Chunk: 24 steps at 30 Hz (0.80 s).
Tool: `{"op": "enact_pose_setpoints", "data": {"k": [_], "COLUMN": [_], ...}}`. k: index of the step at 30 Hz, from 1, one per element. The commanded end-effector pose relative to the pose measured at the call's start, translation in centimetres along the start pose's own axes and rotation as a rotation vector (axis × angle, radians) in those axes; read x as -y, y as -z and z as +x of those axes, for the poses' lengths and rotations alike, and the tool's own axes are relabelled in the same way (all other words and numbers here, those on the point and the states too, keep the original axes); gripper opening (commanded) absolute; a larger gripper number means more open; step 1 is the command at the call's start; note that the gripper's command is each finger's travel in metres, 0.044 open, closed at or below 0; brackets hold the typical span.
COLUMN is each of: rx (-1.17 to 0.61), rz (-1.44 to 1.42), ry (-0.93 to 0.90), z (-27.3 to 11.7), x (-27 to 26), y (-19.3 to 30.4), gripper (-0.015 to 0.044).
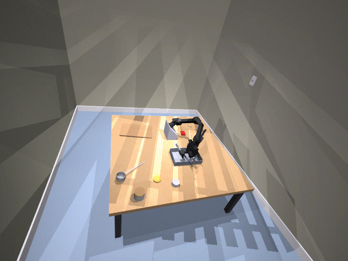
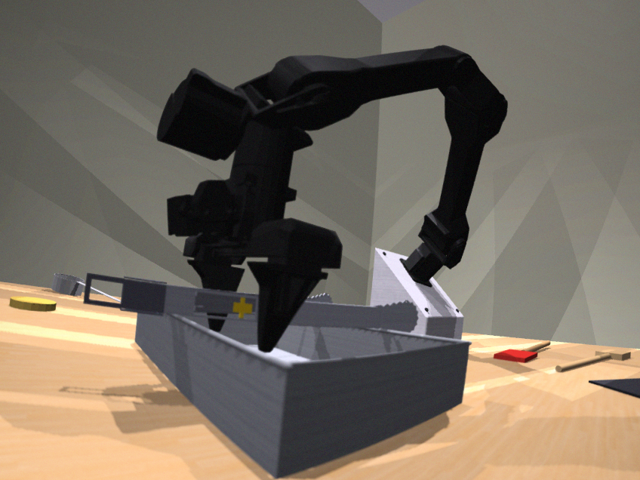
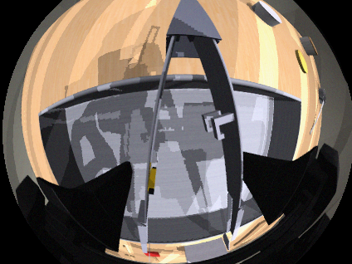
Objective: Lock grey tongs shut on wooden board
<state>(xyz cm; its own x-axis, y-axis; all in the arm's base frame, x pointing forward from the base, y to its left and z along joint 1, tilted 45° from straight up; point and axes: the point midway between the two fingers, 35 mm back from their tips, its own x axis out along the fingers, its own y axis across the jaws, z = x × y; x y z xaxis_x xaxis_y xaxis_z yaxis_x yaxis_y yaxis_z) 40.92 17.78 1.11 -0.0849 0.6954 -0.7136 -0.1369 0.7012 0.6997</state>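
Observation:
The grey tongs [image 1: 177, 146] [image 2: 351, 312] [image 3: 220, 91] lie open across the grey roasting tin [image 1: 179, 163] [image 2: 361, 398] [image 3: 266, 108], resting on its rims. The hinge end sticks out over one rim and the toothed tips point toward the arm's base. One arm bears a yellow mark. My gripper [image 1: 187, 154] [image 2: 241, 335] [image 3: 184, 162] is open and empty. It is down in the tin, with one finger on each outer side of the two tong arms, near the yellow mark. The wooden board [image 1: 135, 130] lies at the table's far left, well away.
A grey wedge mount [image 1: 170, 131] [image 2: 398, 289] stands behind the tin. A red tool [image 1: 182, 132] [image 2: 514, 355] and a wooden mallet [image 2: 589, 360] lie beside it. A small pan [image 1: 120, 176], a yellow disc [image 1: 156, 178] [image 2: 32, 303], a white disc [image 1: 175, 182] and a lidded jar [image 1: 139, 193] stand near the front.

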Motion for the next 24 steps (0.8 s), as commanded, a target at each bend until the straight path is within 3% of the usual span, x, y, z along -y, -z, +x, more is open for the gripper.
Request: {"op": "enact_pose_setpoints", "data": {"k": [1, 5, 9, 24], "rx": [-0.011, -0.011, -0.003, -0.003], "rz": [0.011, 0.011, 0.0, 0.0], "ry": [-0.005, -0.005, 0.0, 0.0], "z": [0.93, 0.96, 0.56, 0.56], "x": [0.06, 0.05, -0.04, -0.04], "y": [0.38, 0.39, 0.14, 0.14], "gripper": [0.044, 0.044, 0.0335, 0.0235]}}
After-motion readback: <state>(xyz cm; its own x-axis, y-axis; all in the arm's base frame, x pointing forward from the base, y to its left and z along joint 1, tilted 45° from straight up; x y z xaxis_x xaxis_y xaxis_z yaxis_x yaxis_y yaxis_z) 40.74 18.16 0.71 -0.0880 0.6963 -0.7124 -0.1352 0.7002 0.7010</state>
